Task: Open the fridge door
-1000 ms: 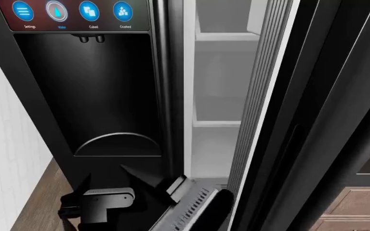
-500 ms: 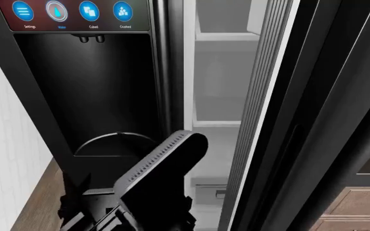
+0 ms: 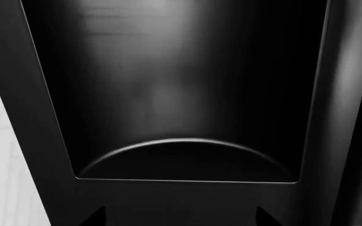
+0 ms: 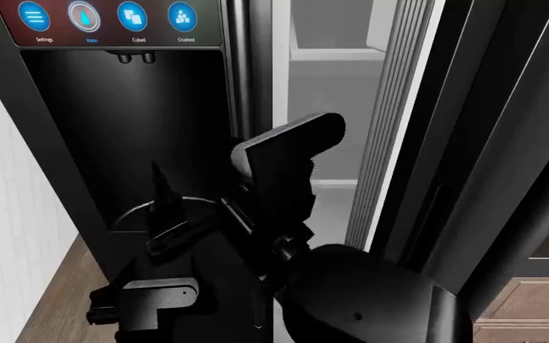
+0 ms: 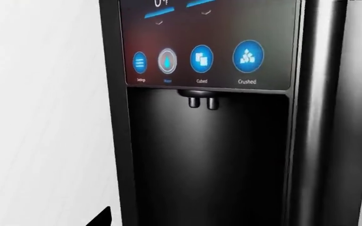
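Two grippers: neither has hold of anything, as far as the views show.
Right gripper (image 4: 289, 153): raised in front of the dispenser recess, touching nothing visible; whether its jaws are parted or closed I cannot tell from the head view.
Left gripper (image 4: 165, 214): low before the dispenser recess (image 3: 181, 94), empty; its spread I cannot tell either.
Fridge door (image 4: 485, 143): the wide glossy black panel at the head view's right, swung outward, its ribbed white-lined inner edge facing the camera.
Interior: white shelves (image 4: 337, 53) show through the opening beside the narrower dispenser door (image 5: 206, 141).
Progress: door already ajar, seemingly less than halfway.
Left to do: likely push the inner edge further outward to widen the opening.
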Controlling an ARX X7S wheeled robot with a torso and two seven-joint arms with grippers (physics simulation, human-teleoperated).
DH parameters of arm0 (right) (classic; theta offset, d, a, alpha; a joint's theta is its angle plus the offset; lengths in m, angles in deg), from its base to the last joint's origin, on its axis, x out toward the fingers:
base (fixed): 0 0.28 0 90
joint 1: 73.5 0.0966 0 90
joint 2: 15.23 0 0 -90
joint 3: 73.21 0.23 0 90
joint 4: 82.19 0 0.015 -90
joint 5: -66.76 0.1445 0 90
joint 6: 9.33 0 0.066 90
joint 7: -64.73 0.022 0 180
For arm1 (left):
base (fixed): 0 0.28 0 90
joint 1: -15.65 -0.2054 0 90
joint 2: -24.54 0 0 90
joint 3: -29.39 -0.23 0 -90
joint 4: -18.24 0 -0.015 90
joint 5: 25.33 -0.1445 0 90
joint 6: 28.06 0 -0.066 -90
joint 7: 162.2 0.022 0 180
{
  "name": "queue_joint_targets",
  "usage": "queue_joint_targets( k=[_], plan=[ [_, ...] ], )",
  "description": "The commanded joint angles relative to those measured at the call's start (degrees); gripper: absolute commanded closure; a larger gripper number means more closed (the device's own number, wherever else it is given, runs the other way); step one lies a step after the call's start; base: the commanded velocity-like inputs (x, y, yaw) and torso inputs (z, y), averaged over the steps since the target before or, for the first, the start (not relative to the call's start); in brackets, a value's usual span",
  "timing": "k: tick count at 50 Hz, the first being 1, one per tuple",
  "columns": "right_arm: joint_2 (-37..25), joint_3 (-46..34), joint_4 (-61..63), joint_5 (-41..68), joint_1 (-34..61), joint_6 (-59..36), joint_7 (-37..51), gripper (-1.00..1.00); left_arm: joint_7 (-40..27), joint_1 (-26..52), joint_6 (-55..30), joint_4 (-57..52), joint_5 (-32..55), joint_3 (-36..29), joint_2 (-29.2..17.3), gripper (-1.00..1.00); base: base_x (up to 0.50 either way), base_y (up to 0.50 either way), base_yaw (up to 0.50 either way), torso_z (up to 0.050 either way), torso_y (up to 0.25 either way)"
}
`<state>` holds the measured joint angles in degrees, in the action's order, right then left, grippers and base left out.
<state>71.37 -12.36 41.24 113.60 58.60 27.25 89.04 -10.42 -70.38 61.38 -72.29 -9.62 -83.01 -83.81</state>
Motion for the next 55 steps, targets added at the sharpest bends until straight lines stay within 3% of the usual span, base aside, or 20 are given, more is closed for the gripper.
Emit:
queue_joint_targets(
  k=[1,23,32,35,49,55],
  plan=[
    [1.2,6.2,-4.4,3.8,1.2,2.0,0.6,-1.00,1.6,-0.1,1.0,0.7,-0.1,1.1,1.0,-1.00,0.00,0.00,0.00,0.000,0.000],
    [1.5,9.9,5.9,16.8,-3.9,4.8,16.8,-1.00,1.5,-0.2,1.2,0.7,0.3,0.9,0.7,-1.00,0.00,0.00,0.00,0.000,0.000],
    [0.9,9.1,9.4,12.6,-9.5,10.7,18.7,-1.00,1.4,-0.1,1.2,0.7,0.3,0.7,0.6,-1.00,0.00,0.00,0.00,0.000,0.000],
    [1.4,9.4,11.7,6.8,-13.5,15.9,19.9,-1.00,1.4,0.0,1.2,0.7,0.3,0.7,0.6,-1.00,0.00,0.00,0.00,0.000,0.000],
    [0.4,4.5,21.5,-7.7,-22.1,23.3,28.4,-1.00,1.4,0.0,1.6,0.9,0.6,0.6,0.5,-1.00,0.00,0.00,0.00,0.000,0.000],
    [-1.5,5.0,23.5,-8.7,-22.7,23.3,30.7,-1.00,1.4,0.0,1.6,0.8,0.6,0.5,0.4,-1.00,0.00,0.00,0.00,0.000,0.000]
  ],
)
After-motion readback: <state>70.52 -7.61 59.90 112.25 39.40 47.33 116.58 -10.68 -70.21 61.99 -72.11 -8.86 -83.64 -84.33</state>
